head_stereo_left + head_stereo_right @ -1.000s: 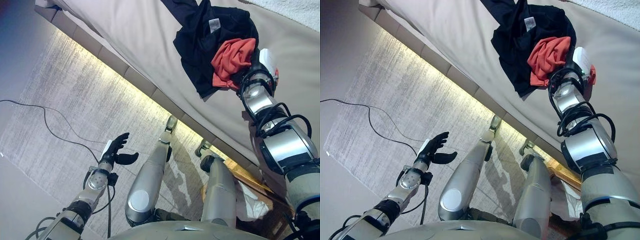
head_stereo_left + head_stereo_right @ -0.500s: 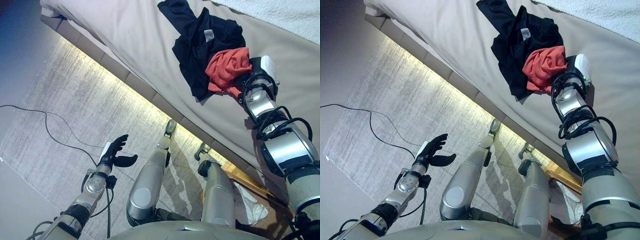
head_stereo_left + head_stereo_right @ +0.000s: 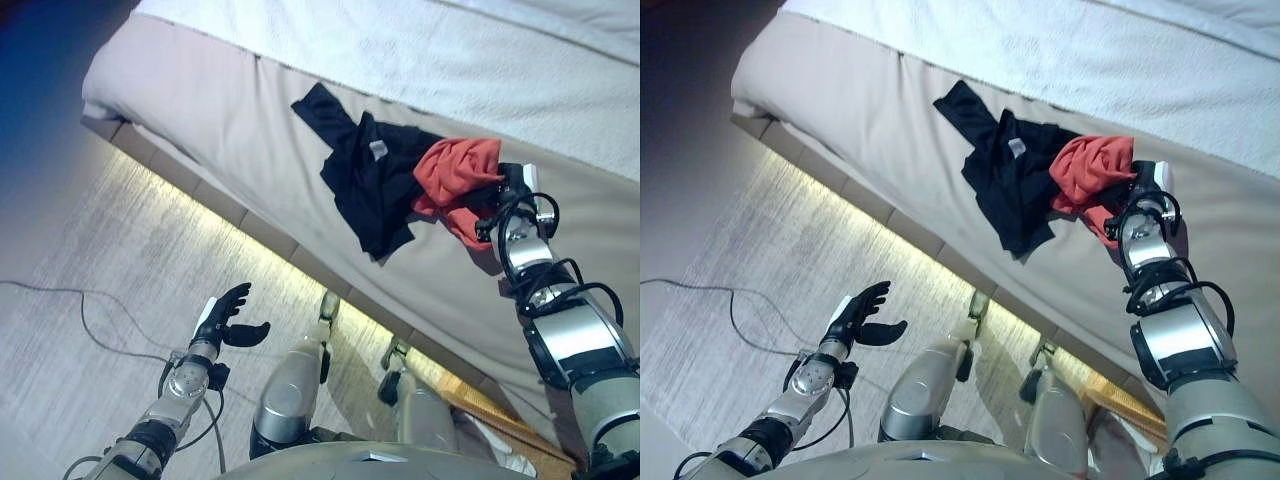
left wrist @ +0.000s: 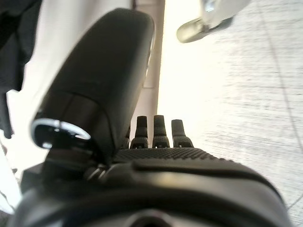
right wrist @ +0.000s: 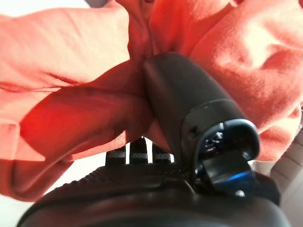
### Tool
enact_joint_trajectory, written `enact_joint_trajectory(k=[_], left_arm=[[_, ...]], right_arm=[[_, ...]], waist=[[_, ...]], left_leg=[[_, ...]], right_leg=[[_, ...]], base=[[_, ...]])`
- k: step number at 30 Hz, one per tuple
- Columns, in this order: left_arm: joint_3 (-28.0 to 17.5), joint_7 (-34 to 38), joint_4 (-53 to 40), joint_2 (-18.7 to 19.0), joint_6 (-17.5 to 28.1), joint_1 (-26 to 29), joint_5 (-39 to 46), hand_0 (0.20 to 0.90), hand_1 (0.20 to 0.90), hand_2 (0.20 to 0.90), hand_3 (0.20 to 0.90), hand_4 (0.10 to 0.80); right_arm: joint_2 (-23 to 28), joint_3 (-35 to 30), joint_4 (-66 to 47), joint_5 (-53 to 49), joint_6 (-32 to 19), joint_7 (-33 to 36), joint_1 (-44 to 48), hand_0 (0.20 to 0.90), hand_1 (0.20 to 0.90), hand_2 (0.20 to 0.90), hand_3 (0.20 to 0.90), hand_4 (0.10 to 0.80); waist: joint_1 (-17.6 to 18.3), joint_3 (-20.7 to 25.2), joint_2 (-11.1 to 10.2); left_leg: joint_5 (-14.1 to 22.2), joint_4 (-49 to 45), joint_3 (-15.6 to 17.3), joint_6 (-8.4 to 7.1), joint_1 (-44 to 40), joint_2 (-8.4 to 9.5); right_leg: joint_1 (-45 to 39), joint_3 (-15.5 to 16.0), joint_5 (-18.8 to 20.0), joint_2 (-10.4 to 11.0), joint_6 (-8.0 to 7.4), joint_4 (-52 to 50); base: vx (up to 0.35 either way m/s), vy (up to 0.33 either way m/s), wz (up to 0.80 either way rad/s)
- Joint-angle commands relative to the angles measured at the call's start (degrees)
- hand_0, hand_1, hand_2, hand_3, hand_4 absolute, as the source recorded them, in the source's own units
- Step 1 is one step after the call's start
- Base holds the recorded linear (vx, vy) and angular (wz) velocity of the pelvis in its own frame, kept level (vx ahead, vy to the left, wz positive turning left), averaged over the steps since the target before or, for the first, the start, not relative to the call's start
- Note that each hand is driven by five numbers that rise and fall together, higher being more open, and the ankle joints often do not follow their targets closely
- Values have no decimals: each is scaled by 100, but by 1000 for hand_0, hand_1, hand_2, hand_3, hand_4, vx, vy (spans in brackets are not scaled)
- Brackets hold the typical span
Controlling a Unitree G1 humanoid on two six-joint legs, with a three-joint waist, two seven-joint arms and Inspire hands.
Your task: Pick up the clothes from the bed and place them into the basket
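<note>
Silver-grey arm segments are showing dark joint bands and looping black cables; the left hand [image 3: 222, 318] and right hand [image 5: 189, 118] are appearing black, with ribbed fingers [image 4: 162, 128].

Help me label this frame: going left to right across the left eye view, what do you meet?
Left hand open over the floor → black garment on the bed → orange garment → right hand at the orange cloth.

i see a bed [image 3: 250, 110] with a beige cover and a white blanket [image 3: 450, 60] farther back; a black garment [image 3: 365, 185] lies on the cover, an orange garment [image 3: 455, 170] bunched beside it, touching.
</note>
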State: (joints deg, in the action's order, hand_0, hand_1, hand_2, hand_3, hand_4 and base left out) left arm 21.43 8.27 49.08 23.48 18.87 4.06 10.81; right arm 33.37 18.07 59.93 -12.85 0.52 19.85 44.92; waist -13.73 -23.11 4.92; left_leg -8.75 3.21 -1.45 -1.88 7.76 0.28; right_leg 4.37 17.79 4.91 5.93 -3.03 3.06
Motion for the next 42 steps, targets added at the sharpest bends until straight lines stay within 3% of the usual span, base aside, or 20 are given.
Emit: enact_joint_trajectory(k=[1, 15, 20, 26, 32, 36, 41, 42], left_arm=[[-41, 122, 290, 0, 206, -401, -360, 900, 900, 900, 900, 800], [-545, 91, 508, -483, 102, -963, -1046, 900, 900, 900, 900, 800], [-505, -24, 470, -493, 28, -889, -1057, 900, 900, 900, 900, 800], [-341, -6, 518, -530, -87, -717, -962, 900, 900, 900, 900, 800], [-173, 80, 786, -487, -127, -679, -942, 900, 900, 900, 900, 800], [141, 102, 1004, -419, -43, -347, -756, 900, 900, 900, 900, 800], [494, 123, 1055, -296, 225, 407, -190, 900, 900, 900, 900, 800], [539, 160, 1040, -287, 274, 430, -162, 900, 900, 900, 900, 800]], right_arm=[[298, -287, -944, -321, -790, 438, -194, 300, 300, 300, 200, 100], [-554, -1707, -4401, 182, -1390, 949, -3401, 300, 300, 300, 200, 100], [-453, -1736, -4312, 217, -1082, 526, -3631, 300, 300, 300, 200, 100], [-365, -1492, -3620, 299, -522, 185, -3516, 300, 300, 300, 200, 100], [-350, -1007, -2427, 496, -178, 465, -3136, 300, 300, 300, 200, 100], [-274, -592, -1047, 587, 89, 870, -2074, 300, 300, 300, 200, 100], [144, -135, 485, 574, 232, 1139, -141, 300, 300, 300, 200, 100], [204, -73, 630, 522, 279, 1187, 60, 328, 328, 328, 233, 133]], waist=[[197, 926, -448], [1004, 1717, -559], [1129, 1811, -589], [1088, 1833, -601], [873, 1744, -528], [636, 1489, -384], [427, 731, -46], [399, 636, 10]], left_leg=[[394, 107, 203, -51, -122, -150], [695, 179, 513, 15, -1003, -239], [716, 169, 657, -59, -1134, -333], [722, 149, 672, -126, -1197, -400], [705, 136, 489, -137, -1175, -358], [627, 102, 278, -136, -886, -284], [388, 105, -11, -74, -93, -123], [357, 114, -45, -59, 0, -106]], right_leg=[[-195, -245, -130, 19, -156, -154], [-830, -644, -231, -121, -123, -3], [-925, -641, -224, -132, -130, 52], [-1041, -624, -259, -159, -107, 101], [-1095, -470, -295, -130, -89, 82], [-878, -336, -282, -76, -81, 9], [-89, -270, -192, -29, -33, -161], [6, -265, -185, -32, -24, -180]], base=[[112, -8, 2], [58, -18, -7], [17, -47, -25], [15, -30, -16], [47, -16, 11], [-88, -2, 16], [-367, 18, 25], [-198, 3, 19]])
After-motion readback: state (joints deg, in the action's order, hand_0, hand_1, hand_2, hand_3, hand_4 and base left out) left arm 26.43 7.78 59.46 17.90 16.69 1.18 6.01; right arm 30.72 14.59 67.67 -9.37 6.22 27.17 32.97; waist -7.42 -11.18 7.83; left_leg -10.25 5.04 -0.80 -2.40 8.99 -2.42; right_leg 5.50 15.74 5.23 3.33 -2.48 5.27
